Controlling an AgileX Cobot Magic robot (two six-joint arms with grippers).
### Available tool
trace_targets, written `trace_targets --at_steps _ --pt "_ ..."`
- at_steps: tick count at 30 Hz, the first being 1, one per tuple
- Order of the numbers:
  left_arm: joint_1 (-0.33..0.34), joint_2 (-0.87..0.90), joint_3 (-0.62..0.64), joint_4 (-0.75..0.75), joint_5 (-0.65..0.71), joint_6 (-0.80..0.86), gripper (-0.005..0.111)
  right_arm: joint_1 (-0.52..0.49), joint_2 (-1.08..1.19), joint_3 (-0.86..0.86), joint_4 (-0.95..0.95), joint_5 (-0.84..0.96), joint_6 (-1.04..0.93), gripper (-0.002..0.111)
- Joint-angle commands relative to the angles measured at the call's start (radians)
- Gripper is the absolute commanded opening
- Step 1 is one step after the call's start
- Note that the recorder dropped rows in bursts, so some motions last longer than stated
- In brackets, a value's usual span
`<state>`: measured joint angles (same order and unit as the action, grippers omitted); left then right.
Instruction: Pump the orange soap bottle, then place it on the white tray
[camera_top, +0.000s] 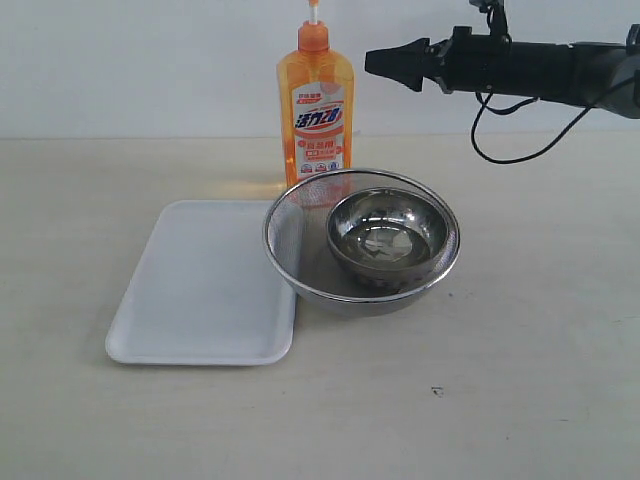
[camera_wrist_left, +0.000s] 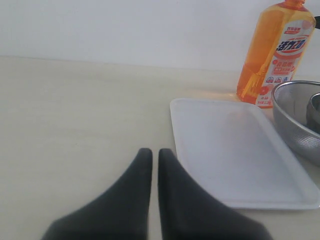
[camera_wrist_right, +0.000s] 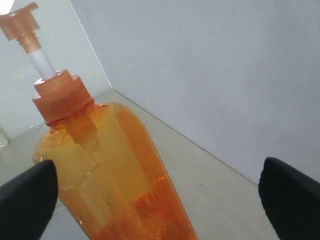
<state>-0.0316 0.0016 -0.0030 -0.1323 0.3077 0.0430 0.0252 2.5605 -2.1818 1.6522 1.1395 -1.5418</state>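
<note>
**Bottle upright on tabletop, off the tray; right claw spread, left claw closed**

1. The orange soap bottle (camera_top: 315, 100) stands upright on the tabletop (camera_top: 520, 380) near the back wall. It is not on the white tray (camera_top: 200, 290); taken from the tray's centre it sits at about 1 o'clock.
2. The right wrist view shows the pump head (camera_wrist_right: 20, 20) raised on its white stem (camera_wrist_right: 42, 62).
3. The tray lies flat and bare. A round mesh strainer (camera_top: 290, 235) sits at its 3 o'clock side, rim meeting the tray's edge. Whether the two overlap cannot be told.
4. A metal bowl (camera_top: 385, 235) rests inside the strainer, toward its 3 o'clock half. The bottle is at about 11 o'clock from the strainer, just behind its rim.
5. The right claw (camera_top: 390, 62) hangs in the air at 3 o'clock of the bottle's neck, apart from it. Its fingers (camera_wrist_right: 27, 200) stand wide apart, the bottle's shoulder in view between them, untouched.
6. The left claw (camera_wrist_left: 155, 165) is well above the tabletop, fingers together with only a thin slit between, gripping nothing. The tray lies at about 2 o'clock of it.
</note>
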Motion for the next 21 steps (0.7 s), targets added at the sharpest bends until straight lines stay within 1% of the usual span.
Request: trace_targets --at_steps 1,3,6,8,9,11,17,21 --pt "0.002 0.0 0.003 0.001 -0.001 0.004 0.005 -0.005 -0.002 -0.008 0.014 0.008 -0.012 0.101" --pt "0.002 0.0 0.003 0.001 -0.001 0.004 0.005 -0.005 -0.002 -0.008 0.009 0.007 -0.053 0.101" --pt "0.002 0.0 0.003 0.001 -0.001 0.004 0.005 -0.005 -0.002 -0.008 -0.034 0.048 -0.178 0.101" --pt "0.002 0.0 0.003 0.001 -0.001 0.004 0.005 0.003 -0.002 -0.008 -0.122 0.082 -0.299 0.101" --pt "0.002 0.0 0.003 0.001 -0.001 0.004 0.005 0.016 -0.002 -0.008 -0.215 0.082 -0.399 0.101" --pt "0.002 0.0 0.003 0.001 -0.001 0.004 0.005 0.038 -0.002 -0.008 -0.307 0.068 -0.451 0.101" --pt "0.002 0.0 0.003 0.001 -0.001 0.004 0.005 0.099 -0.002 -0.008 -0.303 -0.103 -0.508 0.101" --pt "0.002 0.0 0.003 0.001 -0.001 0.004 0.005 0.101 -0.002 -0.008 -0.245 -0.129 -0.529 0.101"
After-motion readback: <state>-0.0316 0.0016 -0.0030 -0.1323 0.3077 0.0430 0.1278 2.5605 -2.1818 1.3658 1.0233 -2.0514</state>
